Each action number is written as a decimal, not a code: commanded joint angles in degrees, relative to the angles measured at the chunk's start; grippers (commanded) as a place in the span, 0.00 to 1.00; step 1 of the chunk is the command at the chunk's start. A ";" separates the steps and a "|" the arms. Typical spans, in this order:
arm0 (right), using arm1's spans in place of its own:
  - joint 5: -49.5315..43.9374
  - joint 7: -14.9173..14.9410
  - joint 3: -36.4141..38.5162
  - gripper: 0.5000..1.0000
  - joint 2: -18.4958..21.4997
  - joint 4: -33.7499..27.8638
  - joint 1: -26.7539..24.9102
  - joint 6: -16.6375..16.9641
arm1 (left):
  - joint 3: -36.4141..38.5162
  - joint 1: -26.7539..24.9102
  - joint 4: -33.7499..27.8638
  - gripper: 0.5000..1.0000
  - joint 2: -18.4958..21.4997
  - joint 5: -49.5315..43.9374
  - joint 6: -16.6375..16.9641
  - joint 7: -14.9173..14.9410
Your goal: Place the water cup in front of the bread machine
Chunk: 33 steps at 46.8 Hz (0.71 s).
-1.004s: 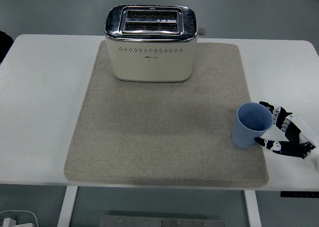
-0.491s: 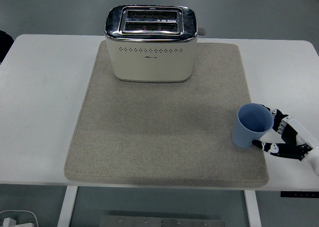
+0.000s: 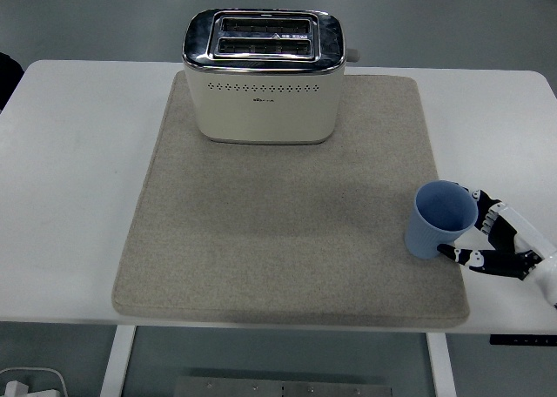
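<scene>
- Blue cup (image 3: 442, 218) stands upright near the right edge of the mat (image 3: 278, 232), close to the mat's near right corner, its open mouth facing up.
- My right hand (image 3: 498, 240) comes in from the tabletop's right edge and sits just beside the cup on its right.
- My fingers (image 3: 486, 216) curl around the cup's far right side and my thumb (image 3: 466, 256) presses at its near right side, so I hold the cup between them.
- Beige felt-like mat covers the middle of the white table (image 3: 70, 179), lying flat.
- Cream toaster (image 3: 264, 79) with a chrome top stands at the mat's far edge, a little left of that edge's middle, its two slots facing up.
- Bare mat lies between toaster and cup; the two are well apart, the cup off to the toaster's right and nearer my side.
- My left arm does not show anywhere.
</scene>
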 commanded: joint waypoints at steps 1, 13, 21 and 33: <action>0.00 -0.02 0.00 0.83 0.01 0.17 0.09 0.01 | 0.00 0.00 0.00 1.00 0.00 0.00 0.08 -0.01; 0.00 -1.51 -0.17 0.83 1.32 0.25 1.58 0.18 | 0.00 0.00 0.00 1.00 0.00 0.00 0.00 -0.01; 0.00 -1.95 -0.61 0.83 1.59 0.25 1.93 0.27 | 0.00 0.00 0.00 1.00 0.00 0.00 0.00 -0.01; 0.00 -1.95 -0.70 0.83 1.59 0.87 1.84 1.41 | 0.00 -0.09 0.00 1.00 0.00 0.00 0.00 -0.01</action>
